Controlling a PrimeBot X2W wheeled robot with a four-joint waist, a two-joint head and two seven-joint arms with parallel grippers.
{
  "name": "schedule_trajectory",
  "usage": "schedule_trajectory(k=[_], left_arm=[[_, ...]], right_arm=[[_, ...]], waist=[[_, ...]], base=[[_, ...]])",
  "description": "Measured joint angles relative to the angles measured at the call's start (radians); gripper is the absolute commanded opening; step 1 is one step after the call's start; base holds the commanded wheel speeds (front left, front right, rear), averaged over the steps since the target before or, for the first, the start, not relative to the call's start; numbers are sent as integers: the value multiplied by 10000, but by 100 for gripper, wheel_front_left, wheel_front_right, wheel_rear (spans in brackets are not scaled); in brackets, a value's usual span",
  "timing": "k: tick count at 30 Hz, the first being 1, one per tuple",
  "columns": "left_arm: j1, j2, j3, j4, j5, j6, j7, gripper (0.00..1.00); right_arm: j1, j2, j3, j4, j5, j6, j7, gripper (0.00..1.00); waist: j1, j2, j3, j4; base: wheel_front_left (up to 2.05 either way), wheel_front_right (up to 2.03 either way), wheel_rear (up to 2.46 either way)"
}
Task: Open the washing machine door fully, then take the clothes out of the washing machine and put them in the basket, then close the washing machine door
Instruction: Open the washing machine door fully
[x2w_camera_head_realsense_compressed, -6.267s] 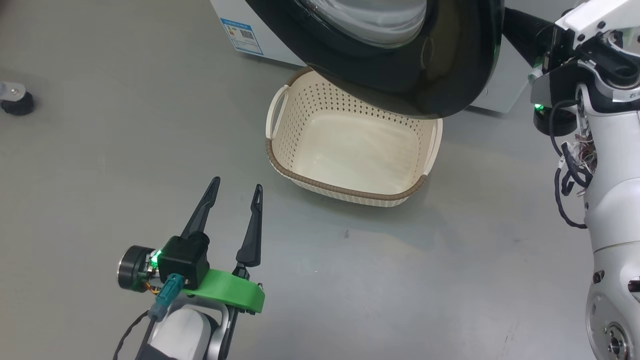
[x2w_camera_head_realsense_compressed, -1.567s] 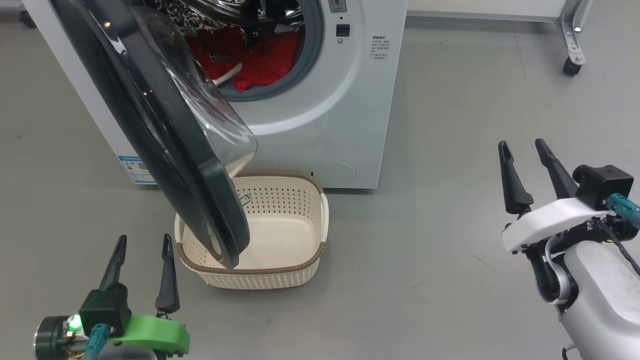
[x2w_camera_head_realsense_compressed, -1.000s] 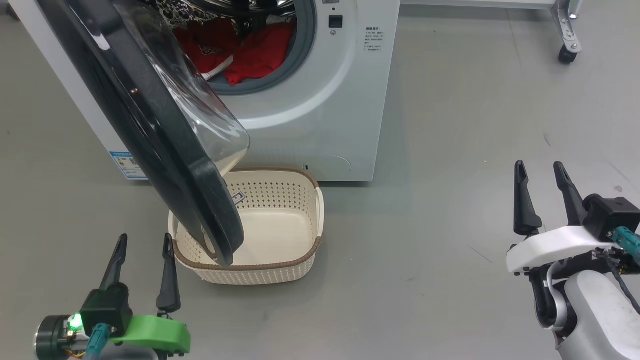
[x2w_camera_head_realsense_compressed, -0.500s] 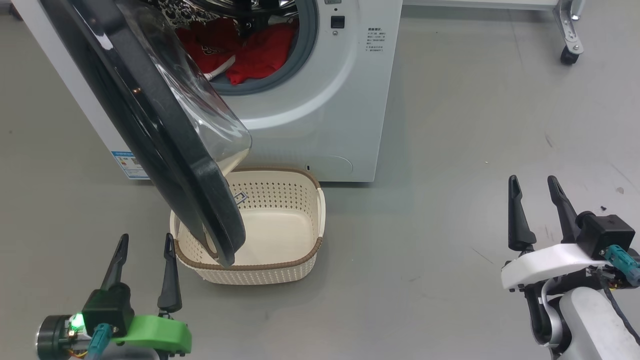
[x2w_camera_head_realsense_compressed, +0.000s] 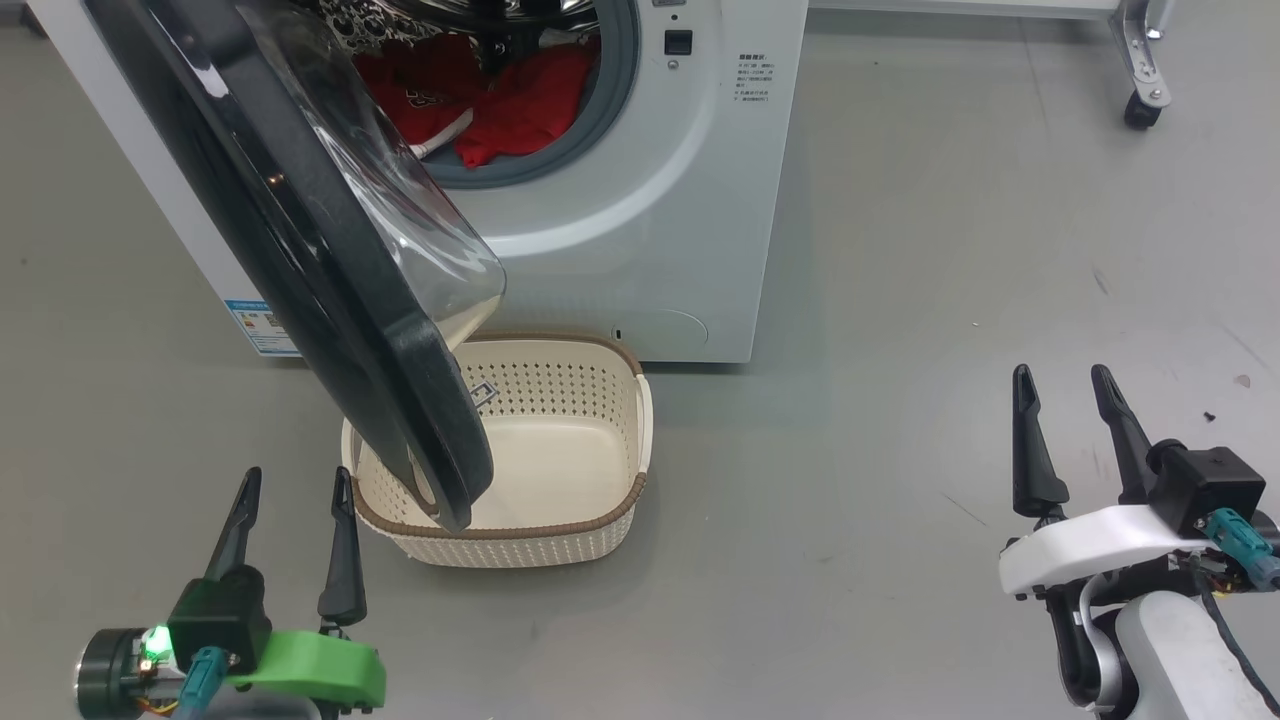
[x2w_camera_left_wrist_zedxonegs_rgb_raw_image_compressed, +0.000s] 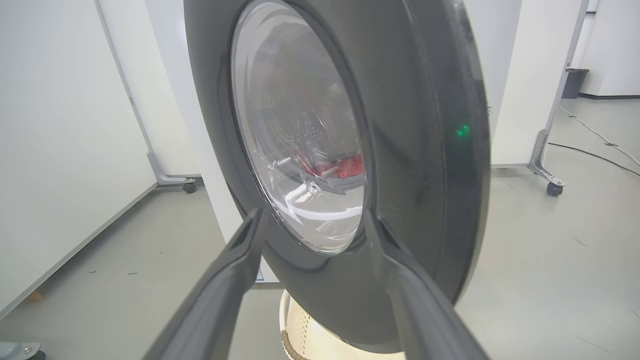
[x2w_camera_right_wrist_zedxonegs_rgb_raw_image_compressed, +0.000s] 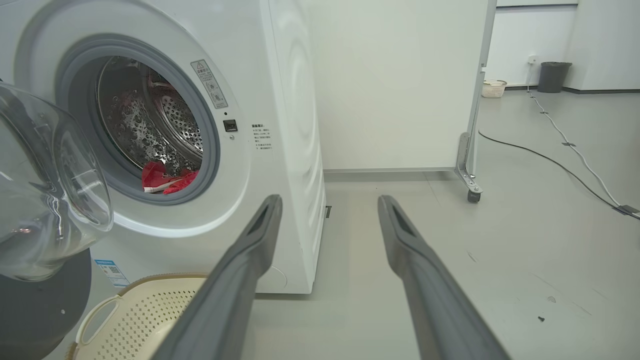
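Two hands, left hand (x2w_camera_head_realsense_compressed: 297, 472), right hand (x2w_camera_head_realsense_compressed: 1059, 369), both spread empty, one basket (x2w_camera_head_realsense_compressed: 500, 532), one door (x2w_camera_head_realsense_compressed: 300, 250), one washing machine (x2w_camera_head_realsense_compressed: 680, 200)

Before me the washing machine door (x2w_camera_head_realsense_compressed: 320, 260) stood swung out, its black rim overhanging the left end of the cream basket (x2w_camera_head_realsense_compressed: 560, 450). That basket sat on the floor against the white washing machine (x2w_camera_head_realsense_compressed: 640, 230), with red clothes (x2w_camera_head_realsense_compressed: 500, 95) heaped in its drum.

Grey floor (x2w_camera_head_realsense_compressed: 900, 250), white partition (x2w_camera_right_wrist_zedxonegs_rgb_raw_image_compressed: 400, 85) on a castored leg (x2w_camera_right_wrist_zedxonegs_rgb_raw_image_compressed: 467, 172), dark bin (x2w_camera_right_wrist_zedxonegs_rgb_raw_image_compressed: 552, 76), trailing cable (x2w_camera_right_wrist_zedxonegs_rgb_raw_image_compressed: 520, 148)
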Motion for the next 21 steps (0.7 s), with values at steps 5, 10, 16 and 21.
schedule_trajectory(k=[5,10,16,21], left_arm=[[0,-13,19,0,8,0,0,100],[0,-33,23,0,10,-6,0,100],[0,-73,29,0,38,-77,0,100],[0,-109,58,2,38,-102,0,100]], right_arm=[[127,86,-119,-21,-90,17,0,100],[158,127,-198,-56,-182,96,0,100],[311,232,-288,-63,-360,184,0,100],[311,318,-407,-73,-445,234,0,100]], waist=[[0,0,9,9],[0,0,15,18],[0,0,16,30],[0,0,15,34]], base=[[0,0,0],[0,0,0],[0,0,0],[0,0,0]])
